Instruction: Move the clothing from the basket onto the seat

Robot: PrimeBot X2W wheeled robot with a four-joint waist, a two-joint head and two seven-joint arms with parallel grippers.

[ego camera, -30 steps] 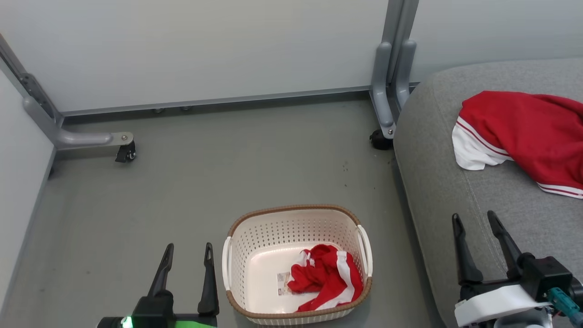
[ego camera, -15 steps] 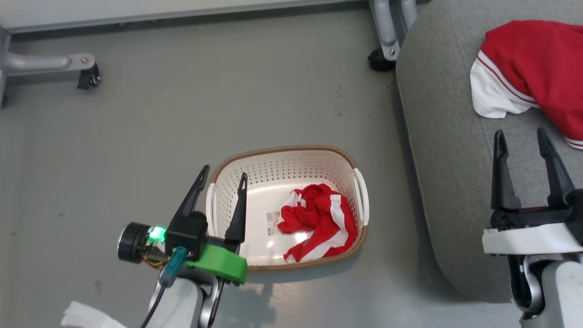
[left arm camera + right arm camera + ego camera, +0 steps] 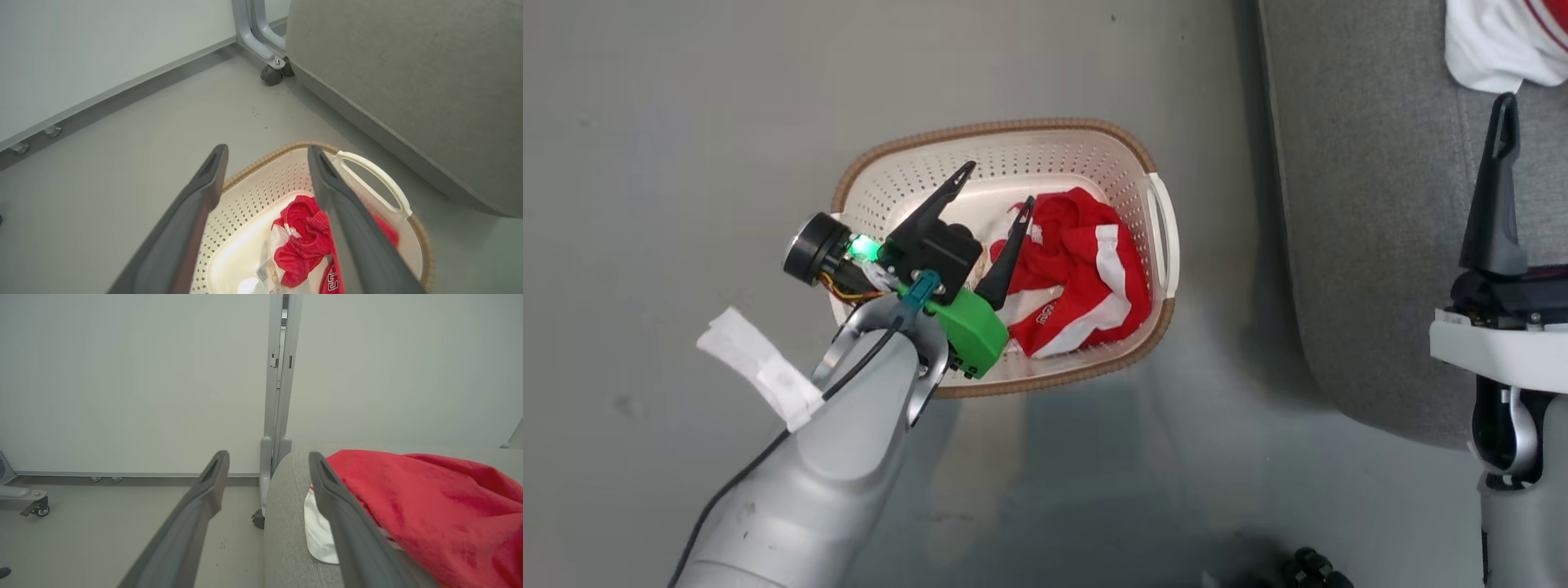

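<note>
The cream perforated basket [image 3: 980, 131] with its brown rim stands on the grey floor, just left of the grey seat [image 3: 1364, 204]. One crumpled piece of red-and-white clothing [image 3: 1086, 278] lies in the basket's right half, beside a paper label [image 3: 267, 275]. My left gripper [image 3: 1000, 183] hangs open above the basket's inside, its right finger at the garment's left edge, with nothing between the fingers. A second red garment [image 3: 429, 506] with a white cuff [image 3: 1486, 41] rests on the seat. My right gripper [image 3: 267, 454] stays open over the seat's front edge, empty.
A grey partition post with a black caster [image 3: 269, 73] stands at the seat's far corner, in front of a pale wall panel [image 3: 122, 375]. Open grey floor [image 3: 686, 122] surrounds the basket on its left and near side. A small dark object [image 3: 1311, 567] lies at the bottom edge.
The head camera has tilted down. My left gripper moved from beside the basket's left wall to over its inside, next to the garment. The right gripper stays open over the seat.
</note>
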